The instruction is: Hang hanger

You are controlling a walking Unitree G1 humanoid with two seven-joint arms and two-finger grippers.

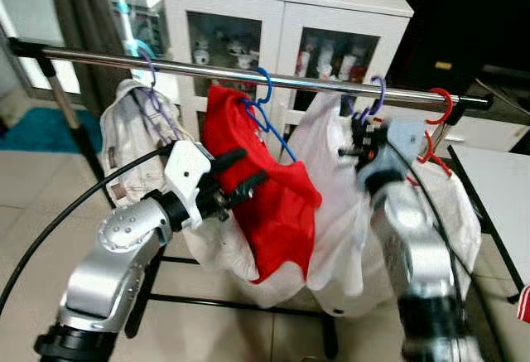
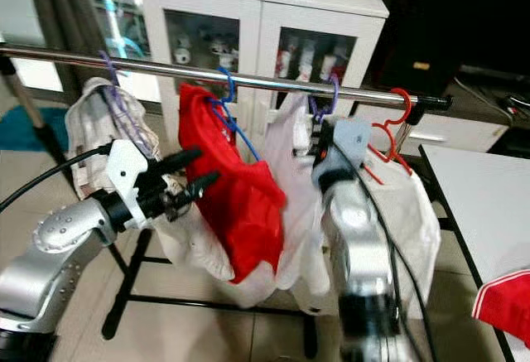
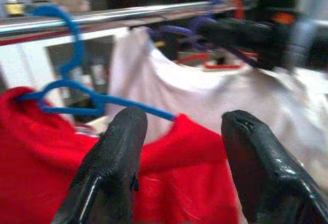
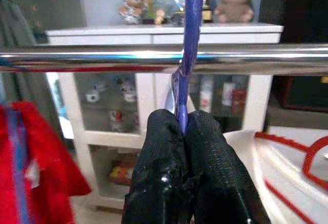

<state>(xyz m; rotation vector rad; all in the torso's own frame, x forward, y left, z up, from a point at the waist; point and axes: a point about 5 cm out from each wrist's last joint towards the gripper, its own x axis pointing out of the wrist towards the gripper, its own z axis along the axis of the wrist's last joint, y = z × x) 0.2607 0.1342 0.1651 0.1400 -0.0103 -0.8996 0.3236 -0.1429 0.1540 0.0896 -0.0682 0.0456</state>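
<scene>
Rail: a chrome clothes rail (image 1: 248, 70) runs across the scene on a black stand, in front of a white glass-door cabinet (image 1: 281, 22).
Far left garment: a cream garment (image 1: 137, 142) hangs on a lilac hanger (image 1: 149, 72) at the rail's left end.
Left pincer: the left pincer (image 1: 236, 176) is raised in front of the rack, its two black fingers (image 3: 110, 167) spread wide and holding nothing; it points at the red shirt, its tips near the cloth, though contact cannot be judged.
Red shirt: the red shirt (image 1: 269, 205) hangs on a blue hanger (image 1: 263, 101) hooked over the rail, just right of the left pincer.
White shirt: a white shirt (image 1: 331, 213) hangs next along, between the red shirt and the right arm.
Purple hanger: the purple hanger (image 1: 374, 97) carries the white shirt; its hook is held up in front of the rail, not yet hooked on, and its neck drops straight down into the right pincer.
Right pincer: the right pincer (image 1: 362, 134) sits just below the rail, its fingers (image 4: 164, 172) pressed together on the purple hanger's neck.
Red hanger: a red hanger (image 1: 439, 113) hooks over the rail near its right end, with another white garment (image 1: 460, 213) under it.
Bench: a white bench (image 1: 497, 188) stands to the right of the rack.
</scene>
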